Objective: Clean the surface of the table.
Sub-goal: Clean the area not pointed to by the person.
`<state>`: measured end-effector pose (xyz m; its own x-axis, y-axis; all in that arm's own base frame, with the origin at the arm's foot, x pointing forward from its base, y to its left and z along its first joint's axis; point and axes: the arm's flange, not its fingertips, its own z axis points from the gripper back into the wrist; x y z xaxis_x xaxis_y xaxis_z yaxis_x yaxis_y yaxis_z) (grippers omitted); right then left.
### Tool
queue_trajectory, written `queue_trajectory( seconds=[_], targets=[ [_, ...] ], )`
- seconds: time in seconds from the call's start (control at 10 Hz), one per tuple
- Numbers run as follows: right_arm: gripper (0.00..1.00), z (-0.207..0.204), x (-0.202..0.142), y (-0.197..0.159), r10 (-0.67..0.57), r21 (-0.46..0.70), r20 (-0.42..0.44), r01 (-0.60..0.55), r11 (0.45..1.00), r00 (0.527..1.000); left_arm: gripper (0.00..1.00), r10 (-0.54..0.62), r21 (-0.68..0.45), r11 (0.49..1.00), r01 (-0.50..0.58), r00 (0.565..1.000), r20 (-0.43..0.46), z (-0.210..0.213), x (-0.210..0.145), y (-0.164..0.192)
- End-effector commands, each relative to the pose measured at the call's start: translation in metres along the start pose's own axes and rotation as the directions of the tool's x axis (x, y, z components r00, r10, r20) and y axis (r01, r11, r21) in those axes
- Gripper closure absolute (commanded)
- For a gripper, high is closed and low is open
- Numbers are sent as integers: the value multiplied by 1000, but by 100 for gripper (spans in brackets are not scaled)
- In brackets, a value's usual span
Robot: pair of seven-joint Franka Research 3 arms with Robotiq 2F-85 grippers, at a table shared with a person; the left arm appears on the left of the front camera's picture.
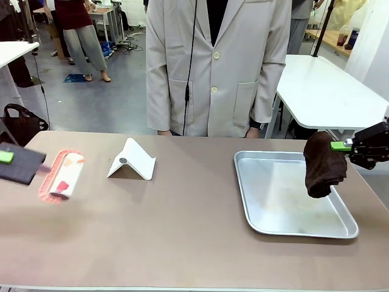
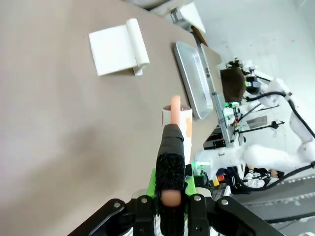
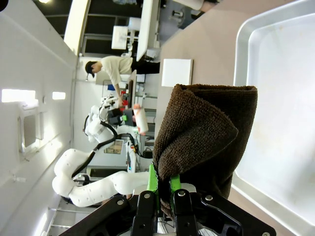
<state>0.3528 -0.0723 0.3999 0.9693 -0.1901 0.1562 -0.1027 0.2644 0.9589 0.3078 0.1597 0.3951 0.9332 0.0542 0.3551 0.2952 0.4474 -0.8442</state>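
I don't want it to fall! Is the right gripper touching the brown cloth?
Touching. The right wrist view shows the right gripper with its green pads pinched shut near the top edge of the brown cloth.

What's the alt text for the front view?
The right hand holds a dark brown cloth hanging over the right side of a silver tray on the brown table. The left hand grips a blurred lint roller at the table's left. A white folded stand sits mid-table; a person in a pale coat stands opposite.
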Motion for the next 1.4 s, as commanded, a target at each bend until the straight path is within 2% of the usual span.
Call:
queue_trajectory(
  seconds=[0.0,0.3,0.4,0.5,1.3],
  targets=[
    [89,2,-1,3,11,7,4,-11,1000,1000,77,5,0,1000,-5,1000,25,21,-37,0],
    [89,2,-1,3,11,7,4,-11,1000,1000,77,38,-85,996,-20,974,223,61,-66,13],
    [89,2,-1,3,11,7,4,-11,1000,1000,77,75,-104,993,-50,964,253,69,-66,20],
    [89,2,-1,3,11,7,4,-11,1000,1000,77,52,-32,998,-47,986,159,54,-65,10],
    [89,2,-1,3,11,7,4,-11,1000,1000,77,52,-32,998,-47,986,159,54,-65,10]
  ],
)
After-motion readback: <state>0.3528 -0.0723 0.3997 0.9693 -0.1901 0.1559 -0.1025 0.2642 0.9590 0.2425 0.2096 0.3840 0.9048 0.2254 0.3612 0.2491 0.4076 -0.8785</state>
